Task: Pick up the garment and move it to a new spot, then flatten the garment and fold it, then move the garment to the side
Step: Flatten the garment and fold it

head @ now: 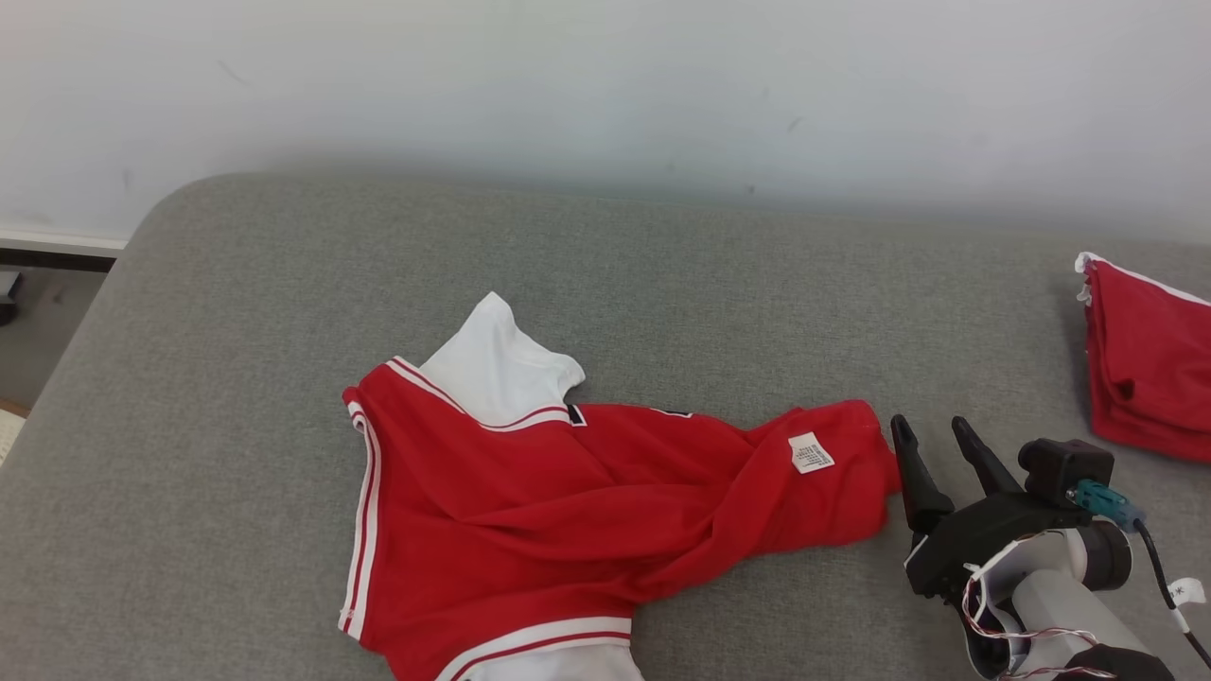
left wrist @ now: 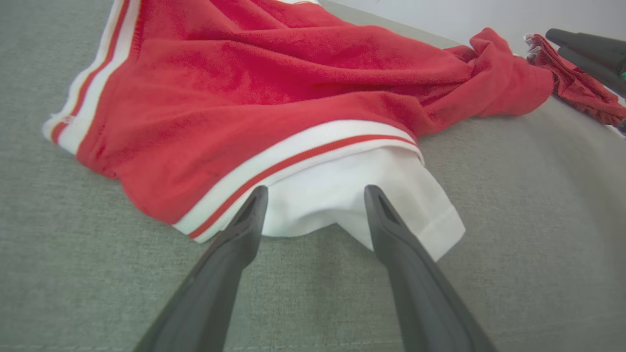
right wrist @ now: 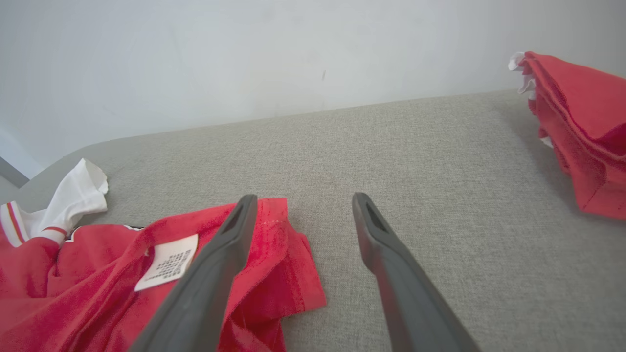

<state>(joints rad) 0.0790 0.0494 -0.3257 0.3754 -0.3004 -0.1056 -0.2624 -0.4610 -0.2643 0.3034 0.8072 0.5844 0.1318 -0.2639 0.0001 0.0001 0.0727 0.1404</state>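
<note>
Left claw (left wrist: 315, 193) was wide open with nothing in it, fingers low over the grey cushion (left wrist: 98, 293) and aimed at the near white sleeve (left wrist: 342, 205) of the red garment (left wrist: 274, 88). The tips sat either side of that sleeve's edge, though I couldn't tell if they touched it. Right claw (head: 932, 424) was the same deal, spread open and empty, just beside the garment's right end where the hem with the white label (head: 811, 452) was bunched up. The garment lay crumpled around the middle of the cushion, twisted along its length, striped side to the left, with the second white sleeve (head: 497, 364) poking out on the far side. My guess is it's light, soft jersey, so it'll flop and drag rather than hold shape, and pinching the bunched part would probably just lift a wrinkle. I'd grab the firmer edges, meaning the striped band by the near sleeve and the hem corner on the right, then pull them apart to flatten. Further off to the right sat another folded red piece (head: 1149, 369), well apart, and behind it all a plain pale wall (head: 605, 76).
</note>
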